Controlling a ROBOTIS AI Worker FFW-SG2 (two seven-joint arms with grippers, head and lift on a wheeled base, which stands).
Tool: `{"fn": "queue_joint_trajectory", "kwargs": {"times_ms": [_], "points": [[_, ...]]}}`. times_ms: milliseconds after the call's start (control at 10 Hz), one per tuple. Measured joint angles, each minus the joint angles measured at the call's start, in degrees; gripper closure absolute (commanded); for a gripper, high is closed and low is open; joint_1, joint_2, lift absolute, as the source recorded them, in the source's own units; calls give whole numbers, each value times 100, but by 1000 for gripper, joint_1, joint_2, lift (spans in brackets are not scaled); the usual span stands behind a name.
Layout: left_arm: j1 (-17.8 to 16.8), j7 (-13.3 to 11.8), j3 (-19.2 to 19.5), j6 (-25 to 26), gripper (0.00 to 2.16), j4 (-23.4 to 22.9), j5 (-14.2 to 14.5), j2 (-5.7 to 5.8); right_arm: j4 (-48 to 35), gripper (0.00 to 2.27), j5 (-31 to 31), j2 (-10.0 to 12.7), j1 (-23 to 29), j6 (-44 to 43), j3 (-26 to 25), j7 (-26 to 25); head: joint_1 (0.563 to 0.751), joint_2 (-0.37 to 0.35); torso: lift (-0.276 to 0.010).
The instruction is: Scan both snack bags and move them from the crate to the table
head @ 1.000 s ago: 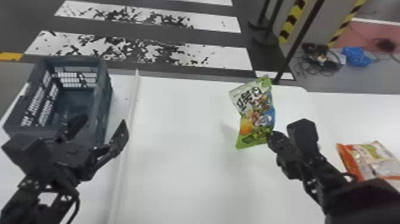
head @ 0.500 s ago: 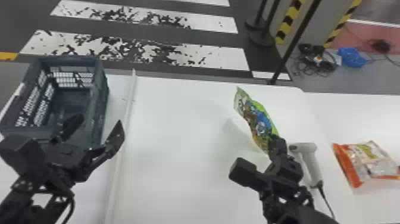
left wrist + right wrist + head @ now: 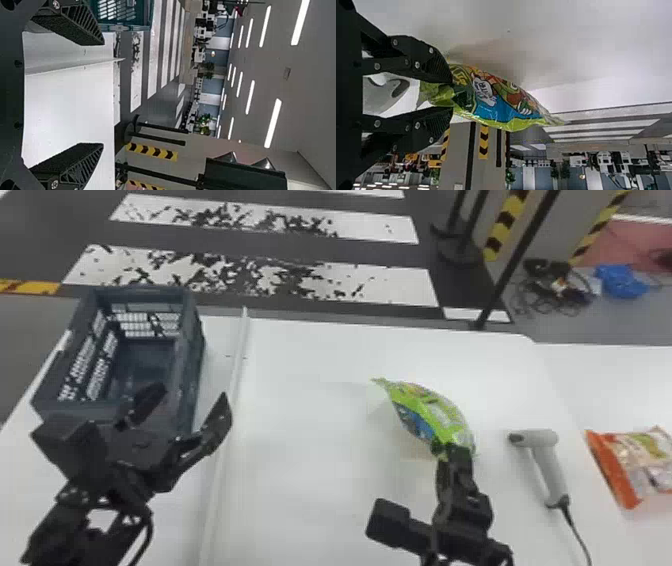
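Observation:
My right gripper (image 3: pixel 452 447) is opening around the near end of a green snack bag (image 3: pixel 432 410) over the middle of the white table. In the right wrist view, the right gripper (image 3: pixel 445 95) is opening around the end of the green bag (image 3: pixel 498 101), which points away from the fingers. An orange snack bag (image 3: pixel 632 462) lies at the table's right. My left gripper (image 3: pixel 182 407) stands open near the crate (image 3: pixel 197 365), whose visible floor holds nothing. In the left wrist view, the left gripper (image 3: pixel 101 95) has widely parted fingers with nothing between them.
A white handheld scanner (image 3: pixel 547 465) with a cable lies between the right gripper and the orange bag. A raised white strip (image 3: pixel 232 400) runs along the table (image 3: pixel 310 490) beside the crate. A dark pole (image 3: pixel 517 260) rises past the table's far edge.
The right gripper has moved left with the green bag, which has turned from its broad printed face to a slanted side. The scanner has come into full sight. The left arm has barely moved.

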Motion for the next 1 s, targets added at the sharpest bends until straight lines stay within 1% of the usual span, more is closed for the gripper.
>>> {"fn": "queue_joint_trajectory", "kwargs": {"times_ms": [200,300,500,600,700,900,1000], "points": [[0,-4,0,1,87,10,-3,0,-372,39,-571,9,55,-70,-34,257,695,-48,-88],[0,-8,0,-7,87,20,-5,0,-613,49,-1018,10,111,-230,-197,441,695,-30,-88],[-1,-9,1,-10,87,27,-3,0,-1202,60,-2355,85,362,-1108,-971,1065,695,39,-88],[-10,-9,1,-10,87,36,-3,0,-1408,80,-2994,165,446,-1456,-1392,1268,695,54,-88],[-16,-9,1,-10,87,42,-2,0,-1525,130,-3537,249,486,-1719,-1773,1337,695,66,-88],[-18,-9,7,-10,87,44,-2,0,-1570,471,-4138,358,420,-1910,-2300,1337,695,51,-88],[-18,-13,9,-10,87,44,-2,4,-1552,903,-4629,423,384,-2013,-2641,1383,695,41,-88]]}}
